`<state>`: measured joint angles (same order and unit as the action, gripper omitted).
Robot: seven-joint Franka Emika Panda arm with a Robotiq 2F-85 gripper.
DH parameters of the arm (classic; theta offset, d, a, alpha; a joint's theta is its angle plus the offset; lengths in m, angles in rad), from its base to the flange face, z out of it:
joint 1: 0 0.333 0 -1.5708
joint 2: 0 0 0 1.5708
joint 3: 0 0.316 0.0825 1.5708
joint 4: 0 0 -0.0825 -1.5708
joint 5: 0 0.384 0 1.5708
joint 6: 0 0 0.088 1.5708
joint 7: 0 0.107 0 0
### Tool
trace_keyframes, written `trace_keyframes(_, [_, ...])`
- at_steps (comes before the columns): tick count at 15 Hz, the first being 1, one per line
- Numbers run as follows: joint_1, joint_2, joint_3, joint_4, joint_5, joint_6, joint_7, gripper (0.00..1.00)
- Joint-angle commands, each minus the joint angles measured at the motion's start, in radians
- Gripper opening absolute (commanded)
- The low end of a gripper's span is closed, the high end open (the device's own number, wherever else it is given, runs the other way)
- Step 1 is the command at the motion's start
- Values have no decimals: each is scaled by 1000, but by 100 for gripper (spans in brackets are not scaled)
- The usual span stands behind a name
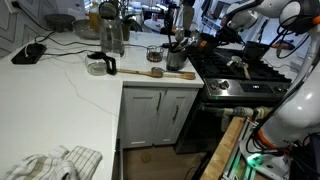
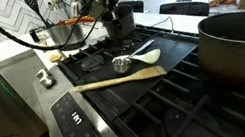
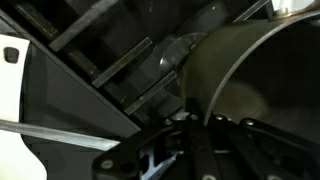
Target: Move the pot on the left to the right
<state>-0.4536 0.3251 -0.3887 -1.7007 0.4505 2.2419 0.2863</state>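
Finds the pot (image 3: 255,70) upright on the cooktop grates (image 3: 110,65), its rim and dark interior filling the right of the wrist view. Seemingly puts it, in an exterior view, at the far end near the silvery utensil crock (image 2: 56,34). Notes the gripper (image 3: 195,138) low against the near wall. Reads the finger spread as nearly shut. Records a wooden spatula (image 2: 114,80), metal scoop (image 2: 122,65) and white spoon (image 2: 149,55) mid-cooktop, and a larger grey pot (image 2: 242,42) well apart.
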Motion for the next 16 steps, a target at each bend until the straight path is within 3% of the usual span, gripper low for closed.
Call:
trace_keyframes(1, [-19,-78,7,-6,-8,-31,-16,1])
trace_keyframes(9, [-21,-217,-38,-30,-83,-99,-3,1])
trace_keyframes(16, [-63,-266,-100,-53,-95,-120,1,1])
